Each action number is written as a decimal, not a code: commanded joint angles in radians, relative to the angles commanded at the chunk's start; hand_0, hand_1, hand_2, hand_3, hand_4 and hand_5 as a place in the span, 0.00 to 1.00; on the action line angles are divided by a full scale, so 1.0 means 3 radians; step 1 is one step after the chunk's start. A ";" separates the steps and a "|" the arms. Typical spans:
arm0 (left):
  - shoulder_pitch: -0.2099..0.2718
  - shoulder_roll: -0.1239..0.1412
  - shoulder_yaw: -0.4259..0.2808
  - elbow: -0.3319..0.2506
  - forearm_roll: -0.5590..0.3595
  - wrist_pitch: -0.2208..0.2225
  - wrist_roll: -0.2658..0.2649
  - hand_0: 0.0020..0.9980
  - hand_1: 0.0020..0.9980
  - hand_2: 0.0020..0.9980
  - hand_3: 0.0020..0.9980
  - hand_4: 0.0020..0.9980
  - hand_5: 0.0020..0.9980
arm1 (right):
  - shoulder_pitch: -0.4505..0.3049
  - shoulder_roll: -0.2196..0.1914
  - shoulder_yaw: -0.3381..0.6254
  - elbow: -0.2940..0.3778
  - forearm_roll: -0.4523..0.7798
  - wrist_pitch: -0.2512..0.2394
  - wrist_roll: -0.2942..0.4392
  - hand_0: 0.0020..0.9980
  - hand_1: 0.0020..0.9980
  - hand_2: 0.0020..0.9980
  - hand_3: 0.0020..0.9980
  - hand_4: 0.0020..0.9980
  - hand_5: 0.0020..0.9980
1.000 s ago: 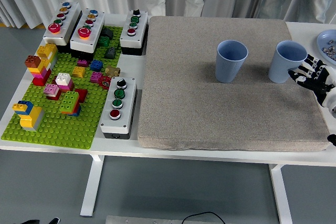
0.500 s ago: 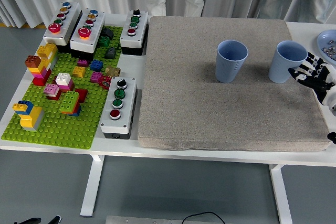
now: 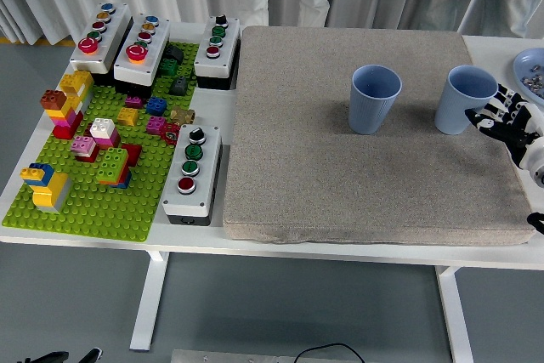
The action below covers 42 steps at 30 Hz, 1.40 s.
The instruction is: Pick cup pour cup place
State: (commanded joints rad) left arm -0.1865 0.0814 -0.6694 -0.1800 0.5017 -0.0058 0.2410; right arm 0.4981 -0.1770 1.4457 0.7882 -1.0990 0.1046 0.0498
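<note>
Two blue cups stand upright on a grey mat (image 3: 357, 176). One cup (image 3: 374, 99) is near the mat's middle. The other cup (image 3: 464, 99) stands toward the mat's right edge. My right hand (image 3: 501, 119) comes in from the right edge, fingers spread and open, right beside the right cup's right side and holding nothing. Whether the fingertips touch the cup cannot be told. What is inside the cups is not visible. The left hand just shows at the bottom left edge.
A plate (image 3: 529, 74) with small items sits at the far right edge. Left of the mat are several button boxes (image 3: 192, 172) and a green baseplate (image 3: 89, 184) with toy bricks. People stand at the table's far side.
My right hand has stayed beside the right cup. The cups have not moved.
</note>
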 joint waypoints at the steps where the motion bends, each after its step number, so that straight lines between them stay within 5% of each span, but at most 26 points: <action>1: 0.0000 0.0000 0.0000 0.0000 0.0002 0.0000 0.0001 0.77 0.81 0.83 0.67 0.53 0.91 | 0.0000 0.0002 -0.0005 -0.0006 0.0005 -0.0002 0.0004 0.89 0.88 0.98 0.89 0.79 0.17; 42: -0.0006 0.0003 0.0017 0.0000 0.0002 -0.0003 0.0008 0.77 0.81 0.83 0.67 0.53 0.91 | 0.0088 0.0115 -0.0086 -0.0171 0.0033 -0.0027 0.0043 0.88 0.88 0.97 0.89 0.79 0.18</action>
State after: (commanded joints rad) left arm -0.1884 0.0822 -0.6643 -0.1800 0.5024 -0.0067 0.2434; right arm 0.5244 -0.1426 1.4199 0.7370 -1.0890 0.0966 0.0627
